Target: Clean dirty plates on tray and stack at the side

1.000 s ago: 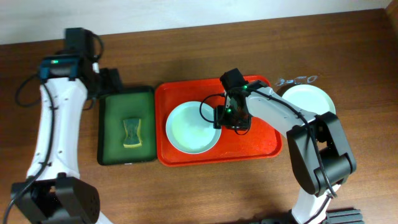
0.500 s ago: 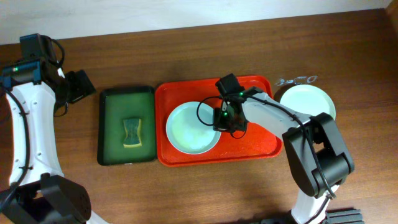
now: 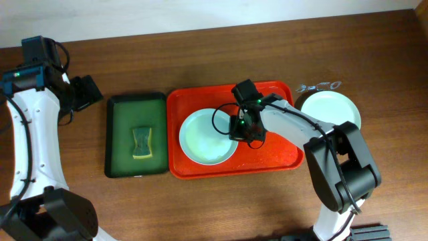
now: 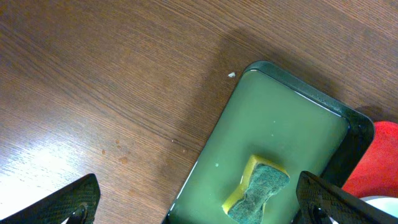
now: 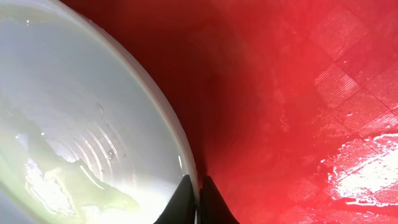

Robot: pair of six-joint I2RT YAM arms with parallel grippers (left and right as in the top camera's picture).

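Even light; glare on the tray (image 5: 364, 183)

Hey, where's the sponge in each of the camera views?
Overhead: sponge left of centre, inside the green tray.
Left wrist: bottom, right of centre, in that tray.
Right wrist: not in it; only a plate shows.
Shared landmark: the red tray, in all three.

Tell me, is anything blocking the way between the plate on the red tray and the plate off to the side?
Nothing visible does. The right claw grips the tray plate at its right rim; only bare red tray and its raised edge lie before the side plate.
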